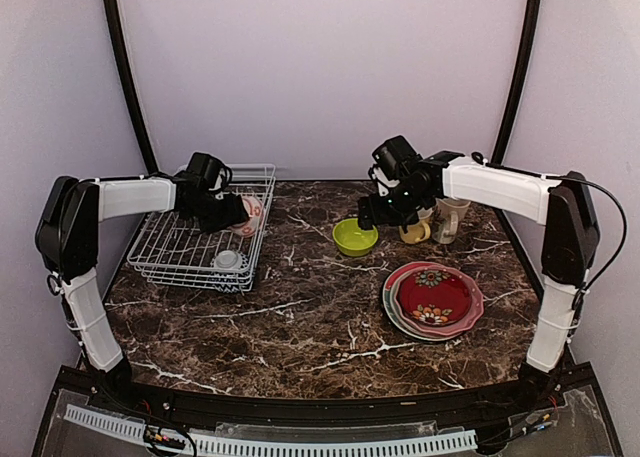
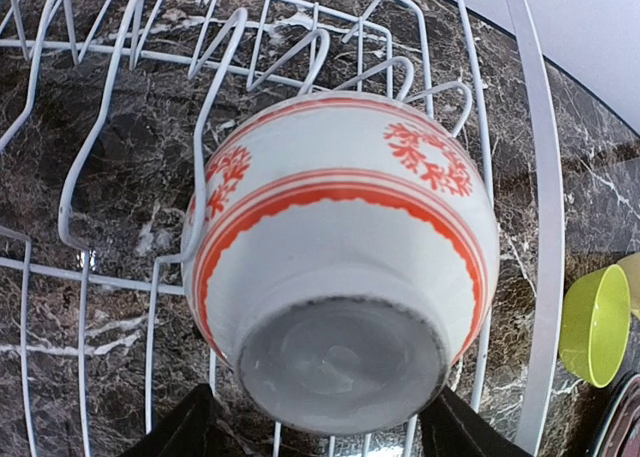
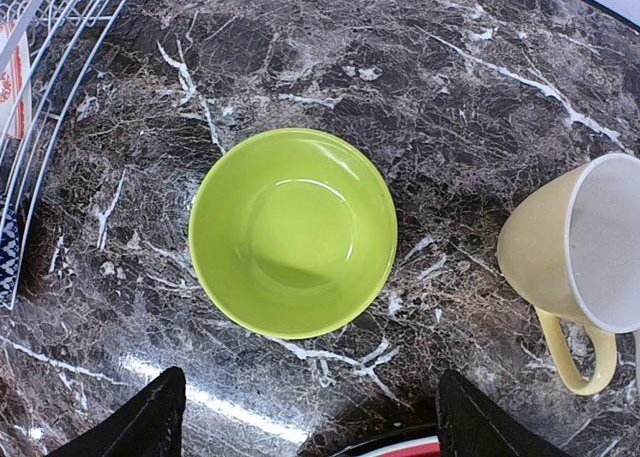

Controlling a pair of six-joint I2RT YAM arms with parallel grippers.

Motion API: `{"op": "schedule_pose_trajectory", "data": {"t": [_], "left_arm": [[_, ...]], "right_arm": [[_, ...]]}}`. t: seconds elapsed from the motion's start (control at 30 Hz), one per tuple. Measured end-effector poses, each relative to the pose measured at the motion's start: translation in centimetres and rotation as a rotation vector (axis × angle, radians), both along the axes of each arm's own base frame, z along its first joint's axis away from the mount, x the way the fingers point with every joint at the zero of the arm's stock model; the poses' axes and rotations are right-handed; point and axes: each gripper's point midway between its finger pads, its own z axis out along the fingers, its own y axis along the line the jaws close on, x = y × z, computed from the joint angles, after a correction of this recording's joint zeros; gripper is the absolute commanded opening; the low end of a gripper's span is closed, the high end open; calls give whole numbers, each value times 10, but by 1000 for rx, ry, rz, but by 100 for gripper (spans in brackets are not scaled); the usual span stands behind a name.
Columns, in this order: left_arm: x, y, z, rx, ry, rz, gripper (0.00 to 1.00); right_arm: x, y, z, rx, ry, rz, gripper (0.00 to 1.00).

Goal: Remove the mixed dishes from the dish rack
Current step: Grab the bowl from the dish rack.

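The white wire dish rack (image 1: 180,245) stands at the left. A red-and-white bowl (image 1: 252,215) lies on its side against the rack's tines (image 2: 340,247), its base towards my left gripper (image 2: 320,439). That gripper (image 1: 237,213) is open, its fingers either side of the base. A small striped bowl (image 1: 229,262) sits at the rack's near edge. My right gripper (image 1: 375,217) is open and empty just above the lime-green bowl (image 3: 292,232), which stands on the table (image 1: 355,237).
A yellow mug (image 3: 570,257) and a cream patterned mug (image 1: 449,219) stand right of the green bowl. Red floral plates (image 1: 433,297) are stacked at the right on a lighter plate rim (image 1: 389,302). The table is dark marble (image 1: 300,327).
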Motion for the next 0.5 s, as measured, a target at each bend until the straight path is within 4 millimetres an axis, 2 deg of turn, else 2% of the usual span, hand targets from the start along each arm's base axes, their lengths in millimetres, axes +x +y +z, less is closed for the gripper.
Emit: {"op": "schedule_pose_trajectory", "data": {"t": [0.27, 0.4, 0.5], "left_arm": [[2, 3, -1, 12, -4, -23, 77], [8, 8, 5, 19, -32, -43, 73], [14, 9, 10, -7, -57, -64, 76]], "right_arm": [[-1, 4, 1, 5, -3, 5, 84], [-3, 7, 2, 11, -7, 9, 84], [-3, 8, 2, 13, -9, 11, 84]]}}
